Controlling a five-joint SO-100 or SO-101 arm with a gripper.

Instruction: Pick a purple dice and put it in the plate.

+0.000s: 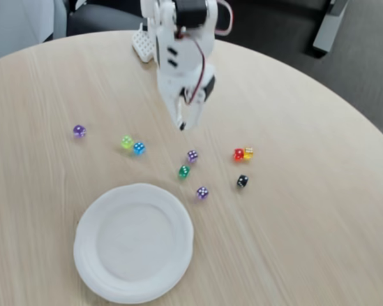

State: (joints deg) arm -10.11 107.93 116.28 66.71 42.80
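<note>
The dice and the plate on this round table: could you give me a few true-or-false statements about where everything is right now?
1. The plate has a die lying in it. False: the plate holds nothing, and all the dice lie on the table.
2. Two light-purple dice lie near the green die. True.
3. The pincer is holding a die. False: it hangs above the table with nothing between its fingers.
4. The red die and the yellow die sit side by side. True.
5. The black die lies left of the plate. False: it lies to the upper right of it.
</note>
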